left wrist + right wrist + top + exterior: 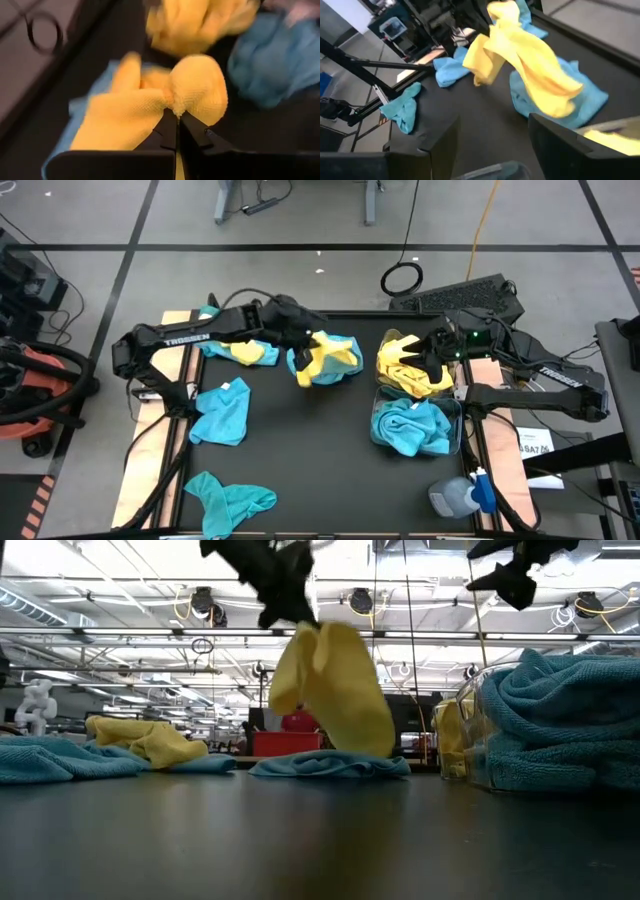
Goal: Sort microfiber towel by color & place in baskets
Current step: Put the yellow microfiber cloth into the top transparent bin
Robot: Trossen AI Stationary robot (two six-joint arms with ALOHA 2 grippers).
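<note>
Upper centre: the left gripper [303, 340] pinches a yellow towel [325, 360] (hanging above a blue towel [345, 345]). That thin corner hold might slip. Right gripper [432, 346] open.

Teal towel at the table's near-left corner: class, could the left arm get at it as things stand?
Probably not yet: the left gripper is shut on a yellow towel held aloft. The teal towel itself lies uncovered on that arm's side.
</note>
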